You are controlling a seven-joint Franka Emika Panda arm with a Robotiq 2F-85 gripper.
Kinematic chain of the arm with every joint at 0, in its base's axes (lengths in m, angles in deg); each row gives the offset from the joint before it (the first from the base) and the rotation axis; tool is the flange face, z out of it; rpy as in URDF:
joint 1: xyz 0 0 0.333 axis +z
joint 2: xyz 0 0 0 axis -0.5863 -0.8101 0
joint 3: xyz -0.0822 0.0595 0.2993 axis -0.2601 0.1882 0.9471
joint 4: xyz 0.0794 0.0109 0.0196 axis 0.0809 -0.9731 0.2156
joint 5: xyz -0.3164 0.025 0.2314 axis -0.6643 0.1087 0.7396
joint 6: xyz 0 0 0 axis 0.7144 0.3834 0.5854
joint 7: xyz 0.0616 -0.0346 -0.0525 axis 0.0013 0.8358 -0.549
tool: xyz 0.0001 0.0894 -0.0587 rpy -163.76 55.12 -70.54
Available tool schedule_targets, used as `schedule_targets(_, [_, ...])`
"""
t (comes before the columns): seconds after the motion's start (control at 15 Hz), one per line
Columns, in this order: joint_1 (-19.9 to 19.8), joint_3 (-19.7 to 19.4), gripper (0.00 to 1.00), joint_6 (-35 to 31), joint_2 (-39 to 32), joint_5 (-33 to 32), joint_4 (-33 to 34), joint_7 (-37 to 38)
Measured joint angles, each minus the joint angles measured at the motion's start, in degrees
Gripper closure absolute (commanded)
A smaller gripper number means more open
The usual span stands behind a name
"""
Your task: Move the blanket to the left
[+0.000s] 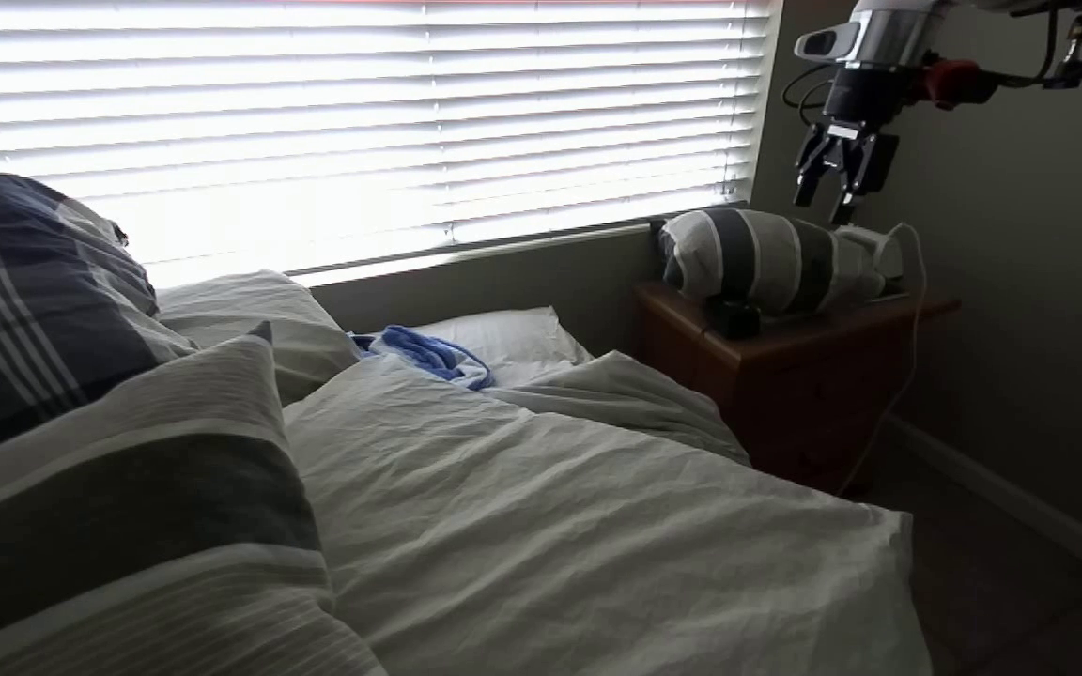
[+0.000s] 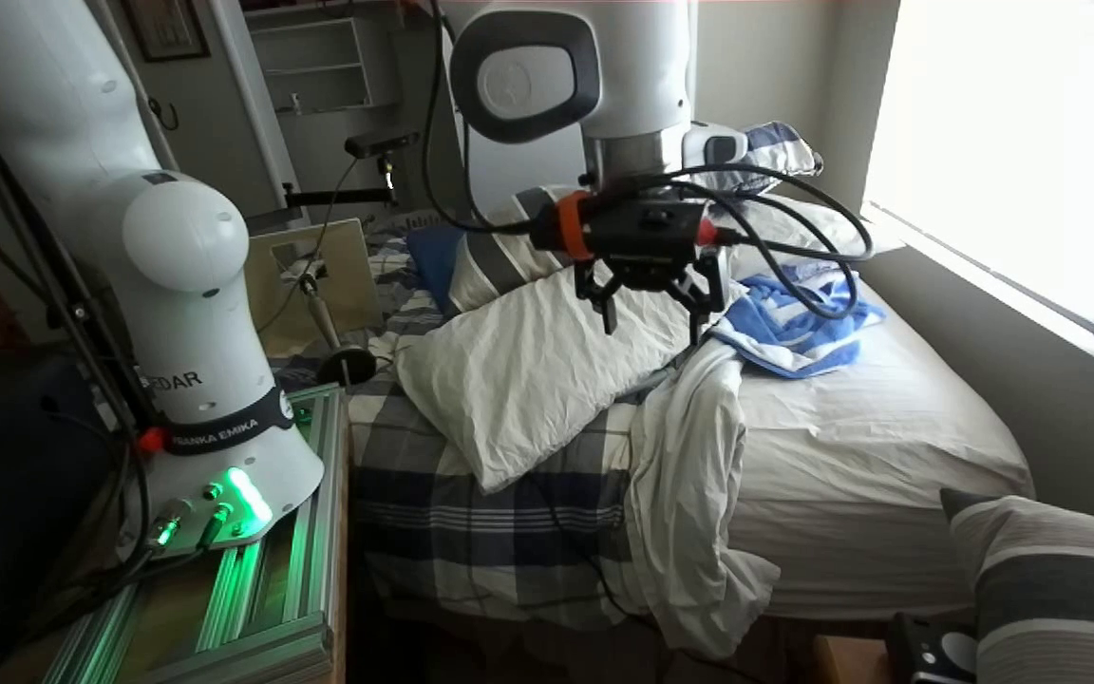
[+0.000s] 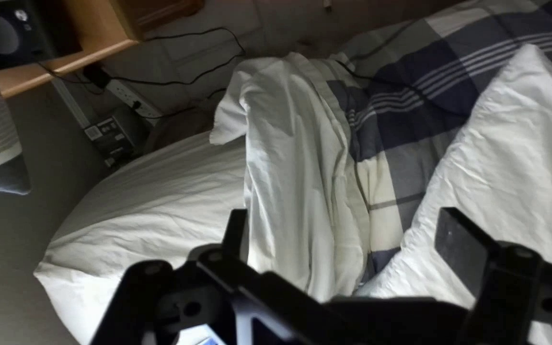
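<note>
The blanket (image 1: 597,545), a large pale grey-white rumpled cloth, fills the lower middle of an exterior view. It seems to be the plump, pillow-shaped white piece (image 2: 537,380) on the plaid bedding in an exterior view, also at the right in the wrist view (image 3: 511,191). A loose white sheet (image 2: 689,475) hangs in folds beside it over the bed's edge and runs down the middle of the wrist view (image 3: 295,172). My gripper (image 2: 652,332) points down above the bed, open and empty; it also shows in an exterior view (image 1: 823,208) and the wrist view (image 3: 345,227).
A blue-and-white striped towel (image 2: 794,323) lies on the mattress (image 2: 889,418). Striped pillows (image 1: 156,526) and a dark plaid pillow (image 1: 34,291) stand at the left. A nightstand (image 1: 813,347) bears a rolled striped bundle (image 1: 766,258). A window with blinds (image 1: 344,122) borders the bed.
</note>
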Motion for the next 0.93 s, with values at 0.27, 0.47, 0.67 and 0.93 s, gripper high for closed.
schedule_targets(0.27, [4.31, -9.00, 0.00, -5.08, -4.44, 8.71, 0.07, -13.18])
schedule_targets(0.47, [5.08, -9.28, 0.00, -5.43, -4.99, 9.07, 0.26, -13.51])
schedule_targets(0.67, [5.26, -9.29, 0.00, -5.45, -5.11, 9.19, 0.34, -13.51])
schedule_targets(0.93, [5.26, -9.29, 0.00, -5.45, -5.14, 9.22, 0.34, -13.51])
